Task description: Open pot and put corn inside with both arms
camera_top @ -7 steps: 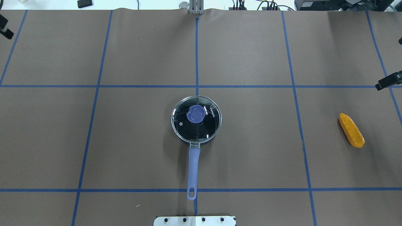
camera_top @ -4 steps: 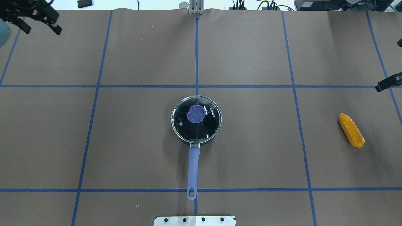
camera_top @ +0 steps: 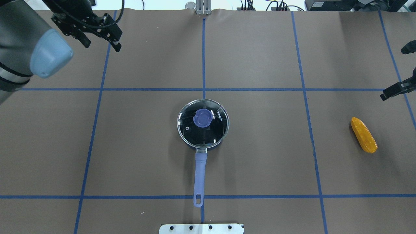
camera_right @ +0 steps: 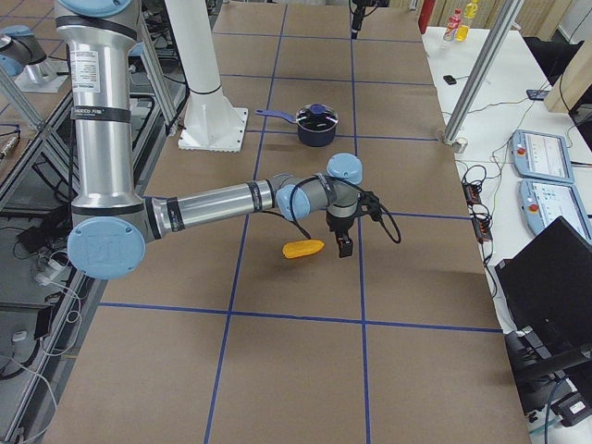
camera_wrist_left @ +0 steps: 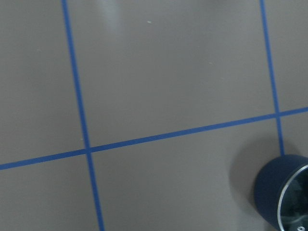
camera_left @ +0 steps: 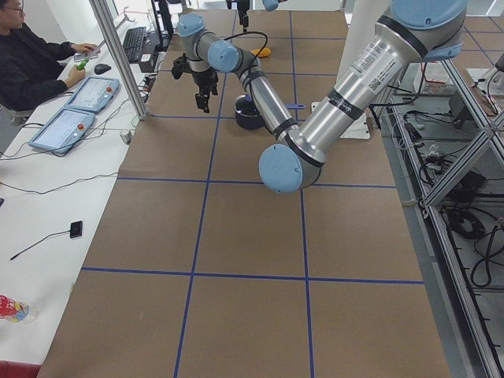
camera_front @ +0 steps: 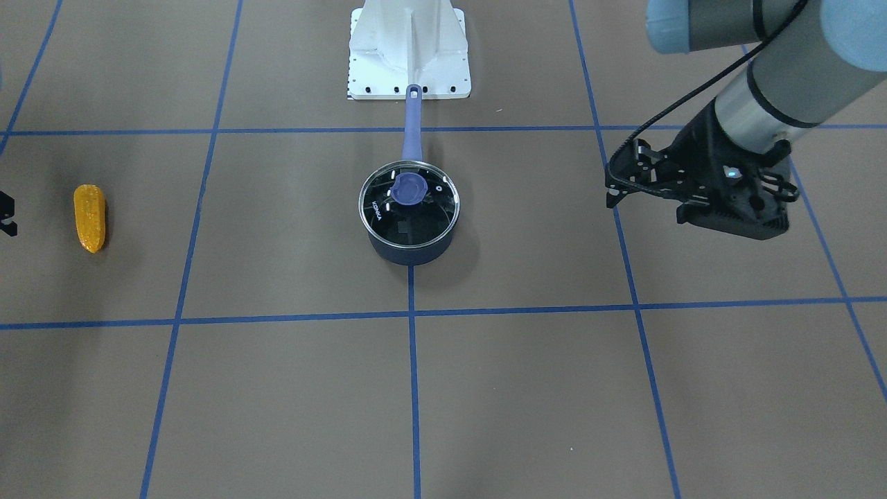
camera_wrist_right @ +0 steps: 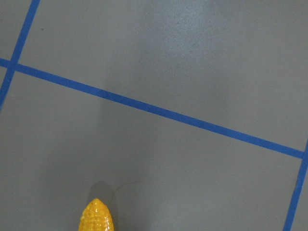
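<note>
The pot (camera_front: 409, 253) stands at the table's middle with its clear glass lid (camera_top: 203, 128) on, blue knob (camera_top: 203, 117) up, and its handle (camera_top: 200, 175) pointing toward the robot base. The corn (camera_top: 364, 135) lies flat far to the right; it also shows in the front view (camera_front: 90, 217) and the right wrist view (camera_wrist_right: 96, 216). My left gripper (camera_top: 101, 44) is open and empty, high over the far-left table, well away from the pot. My right gripper (camera_top: 395, 73) is open and empty at the right edge, just beyond the corn.
The white base plate (camera_top: 201, 228) lies at the near edge, just behind the handle's tip. Blue tape lines grid the brown table. A metal post (camera_top: 203, 8) stands at the far edge. An operator's desk with consoles (camera_left: 71, 110) runs along that far side.
My left arm has swung in from the far-left corner toward the right, its gripper now fully in view. My right gripper has edged slightly inward and toward the corn. Pot and corn have not moved.
</note>
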Available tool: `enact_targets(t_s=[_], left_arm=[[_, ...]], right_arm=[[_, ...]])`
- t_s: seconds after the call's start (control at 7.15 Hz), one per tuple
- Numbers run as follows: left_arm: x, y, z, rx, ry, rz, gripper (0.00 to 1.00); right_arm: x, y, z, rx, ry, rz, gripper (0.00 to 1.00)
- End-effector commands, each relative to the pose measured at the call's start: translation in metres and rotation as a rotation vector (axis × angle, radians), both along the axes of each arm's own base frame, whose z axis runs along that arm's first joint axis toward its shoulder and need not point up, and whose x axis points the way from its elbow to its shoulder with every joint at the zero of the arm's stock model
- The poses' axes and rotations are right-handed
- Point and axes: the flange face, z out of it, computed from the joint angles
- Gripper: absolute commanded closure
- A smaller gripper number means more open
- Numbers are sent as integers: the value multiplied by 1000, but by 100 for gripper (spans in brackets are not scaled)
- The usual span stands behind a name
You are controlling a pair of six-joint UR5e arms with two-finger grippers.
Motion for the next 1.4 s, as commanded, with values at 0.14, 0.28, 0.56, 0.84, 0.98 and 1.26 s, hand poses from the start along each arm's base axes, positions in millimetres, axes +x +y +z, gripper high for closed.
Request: enact_targets(t_s=[0.14, 0.28, 0.56, 0.84, 0.98, 1.26], left_arm=[[82, 16, -45, 54, -45, 26, 0], [96, 23, -53, 43, -39, 34, 0], [139, 42, -77, -3, -33, 16, 0], [160, 55, -84, -36, -55, -31, 0], [167, 60, -85, -48, -56, -30, 0], [170, 59, -91, -68, -56, -44, 0]], right_arm=[[-13, 15, 12, -94, -35, 9, 0], [-11, 19, 17, -104, -29, 11, 0], [-22, 27, 18, -107, -23, -7, 0], [-51, 35, 7, -77, -34, -47, 0], [-67, 38, 4, -68, -20, -62, 0], [-86, 44, 4, -51, 3, -95, 0]])
